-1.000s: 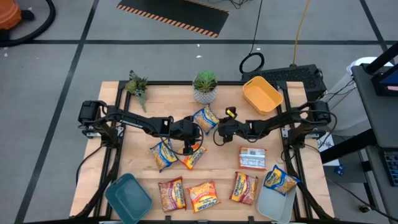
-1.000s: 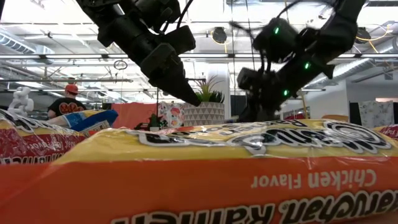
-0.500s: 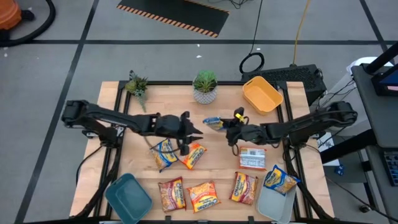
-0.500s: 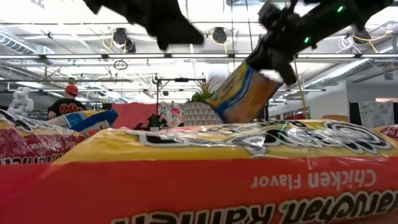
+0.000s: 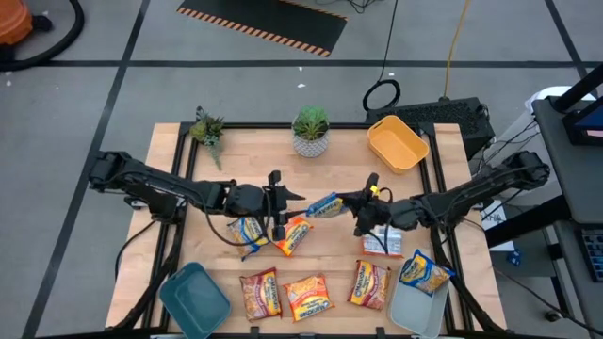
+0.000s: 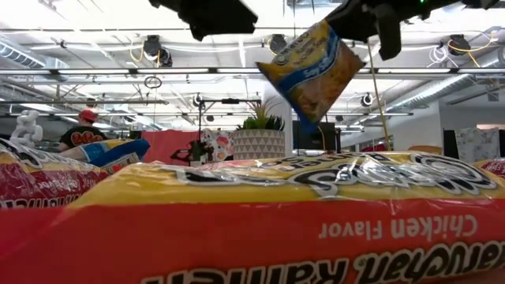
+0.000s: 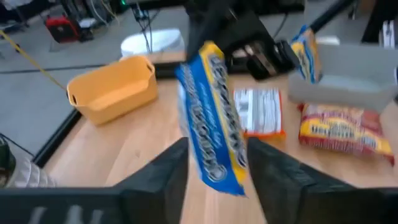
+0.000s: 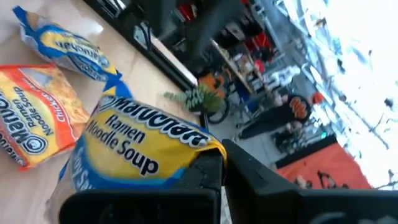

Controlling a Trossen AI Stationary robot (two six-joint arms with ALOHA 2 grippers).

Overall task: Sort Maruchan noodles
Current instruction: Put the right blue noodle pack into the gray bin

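Note:
A blue-and-yellow Maruchan noodle packet [image 5: 325, 205] hangs above the table's middle, with my right gripper [image 5: 352, 203] shut on it. My left gripper [image 5: 300, 202] faces it from the left. Its open fingers [image 7: 168, 177] stand close to the packet's free end [image 7: 217, 165]. On the table lie another blue-and-yellow packet [image 5: 247, 234], an orange one [image 5: 294, 235] and a packet lying back up [image 5: 382, 240]. Three more [image 5: 308, 297] lie in a row near the front edge. One blue-and-yellow packet [image 5: 424, 273] leans in the pale bin [image 5: 415, 309]. My right gripper pinches the packet by one short end [image 8: 202, 148] between its two fingers, coming level from the table's right. The packet is lifted clear and hangs tilted below the fingers [image 6: 371, 24]. My left gripper: I cannot tell whether its fingers touch the packet.
A yellow bin [image 5: 396, 143] stands at the far right and a teal bin [image 5: 193, 297] at the near left corner. Two potted plants [image 5: 311, 132] [image 5: 207, 130] stand along the far edge. The low view is half filled by an orange packet [image 6: 252, 229] close in front.
My right gripper has taken the blue-and-yellow packet off the table beside the plant pot. It has lifted it clear and carried it toward the near edge, drawing back toward the right. My left gripper has risen from the orange packet and tipped further toward level.

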